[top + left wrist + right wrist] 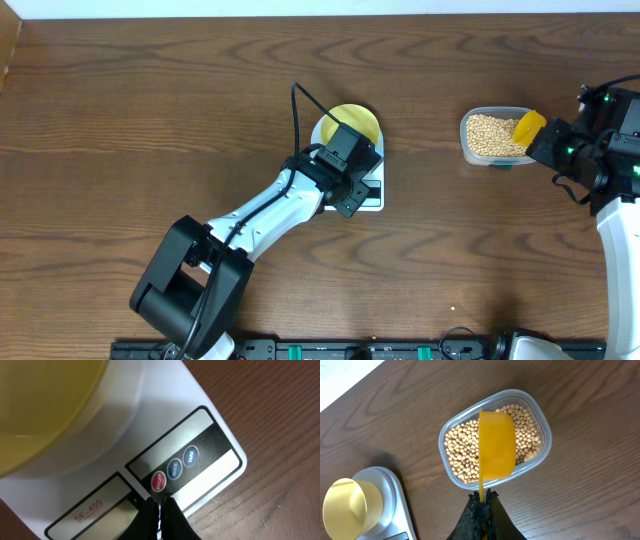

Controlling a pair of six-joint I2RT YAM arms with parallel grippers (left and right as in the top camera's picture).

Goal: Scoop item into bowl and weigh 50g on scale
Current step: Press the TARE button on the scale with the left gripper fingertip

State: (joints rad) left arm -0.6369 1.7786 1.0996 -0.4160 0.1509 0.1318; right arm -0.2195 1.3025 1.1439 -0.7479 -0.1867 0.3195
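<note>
Left end effector: jaws fully closed, holding nothing, tips together just in front of the red ON/OFF button on the scale. You cannot tell from the wrist view whether the tips touch the panel. MODE and TARE sit right beside the red one, so a small drift puts your press on the wrong button or between two. Miss the tare and the reading will likely include the bowl's weight. A hard push on the front edge could also rock the scale or slide it on the table. The bowl stands on the scale's platform behind the buttons and looks empty. No beans have reached it yet. Your left wrist hangs partly over it in the overhead view, so clear that arm before any pour or the arms may meet. Farther out, the right end effector is clamped shut on the thin handle of the yellow scoop, which hovers over the clear container full of beans. Whether the scoop carries a load cannot be told. The container is well apart from the bowl, so a tilted or hurried carry could roll beans onto the table. The bowl is narrow, and overshoot would land on the platform and falsify the weight.
</note>
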